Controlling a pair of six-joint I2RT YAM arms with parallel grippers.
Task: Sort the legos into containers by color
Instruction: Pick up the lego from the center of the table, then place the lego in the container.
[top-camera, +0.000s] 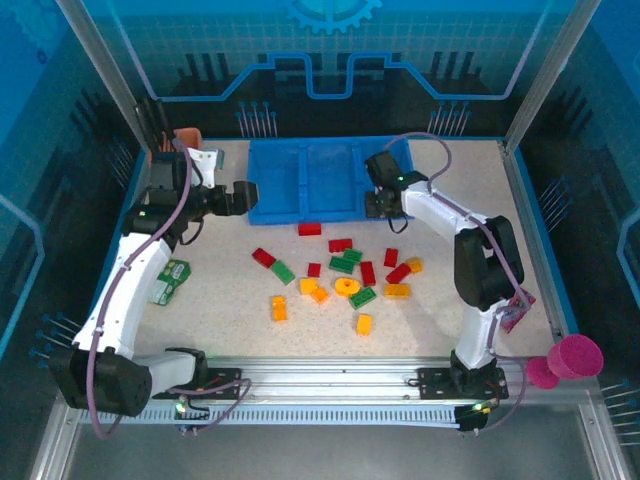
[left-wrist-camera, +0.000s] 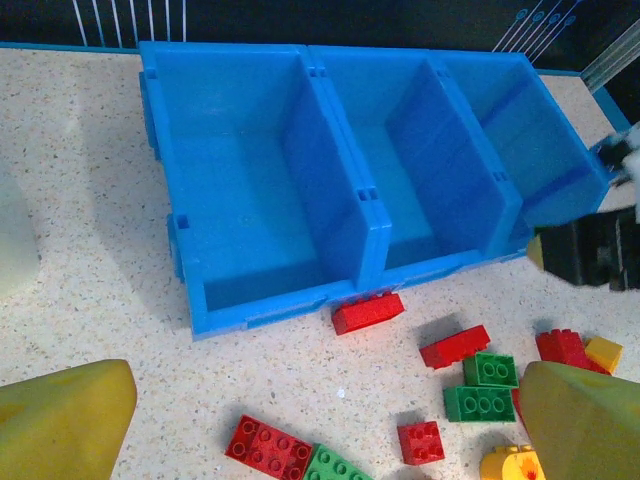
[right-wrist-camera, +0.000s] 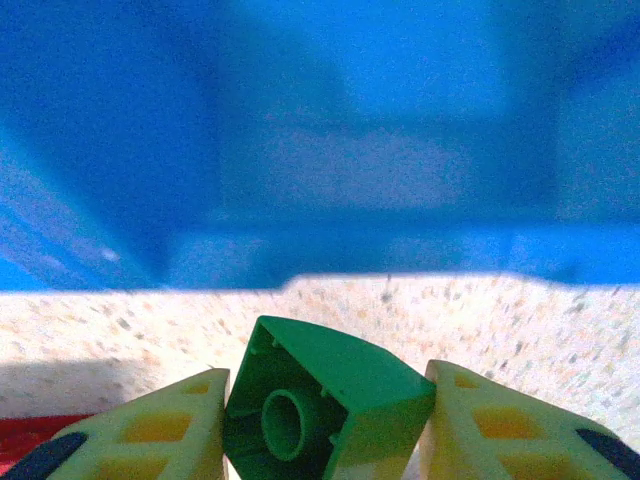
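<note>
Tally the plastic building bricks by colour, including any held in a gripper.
Red plastic bricks: 7
Green plastic bricks: 5, one of them in the right gripper
Yellow or orange plastic bricks: 7, one of them round
Total: 19

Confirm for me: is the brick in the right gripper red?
No, the brick clamped in the right gripper is green, as its wrist view shows.

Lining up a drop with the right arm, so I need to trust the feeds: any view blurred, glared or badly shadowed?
Right wrist: green brick sharp between the fingers, blue tray behind it soft, out of focus. Left wrist: tray and loose bricks crisp, own fingertips blurred. Top external: even, blue-tinted light, brick colours clear.
</note>
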